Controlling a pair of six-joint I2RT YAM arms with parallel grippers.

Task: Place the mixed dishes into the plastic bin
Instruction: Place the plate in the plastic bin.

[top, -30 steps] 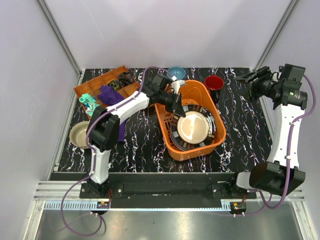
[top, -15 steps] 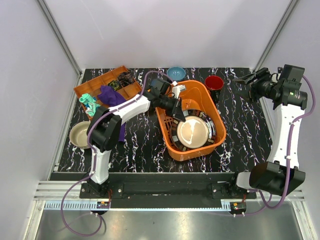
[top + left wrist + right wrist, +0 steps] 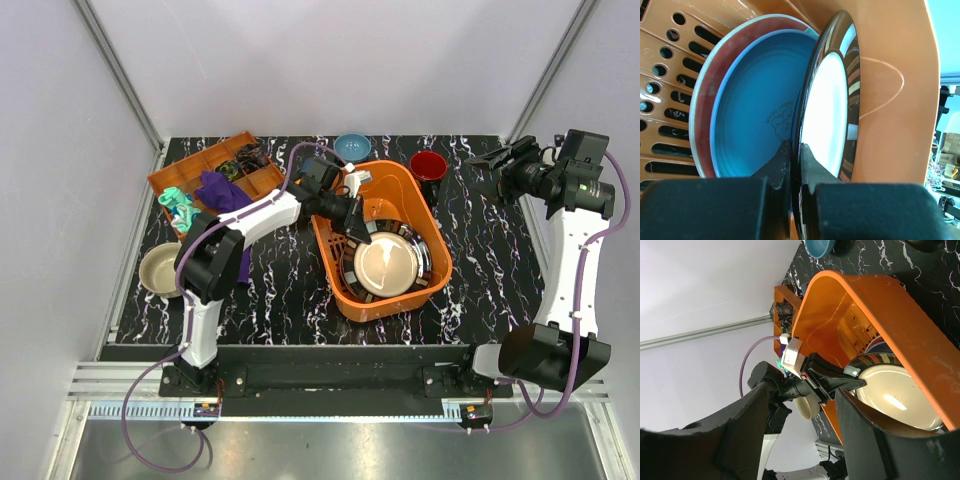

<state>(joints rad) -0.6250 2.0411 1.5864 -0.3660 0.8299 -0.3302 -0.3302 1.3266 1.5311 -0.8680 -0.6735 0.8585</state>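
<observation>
The dark striped-rim round plate (image 3: 829, 115) is pinched by the left gripper (image 3: 795, 152) inside the orange rectangular plastic bin (image 3: 386, 179); the right gripper (image 3: 488, 159), at two o'clock, is spread.

My worktop (image 3: 490, 280) is black with white marbled veins. Pale, evenly lit walls (image 3: 330, 60) close it in at 9, 12 and 3 o'clock, with metal posts (image 3: 120, 75) slanting at the far corners. A metal rail (image 3: 330, 408) runs along 6 o'clock.
</observation>
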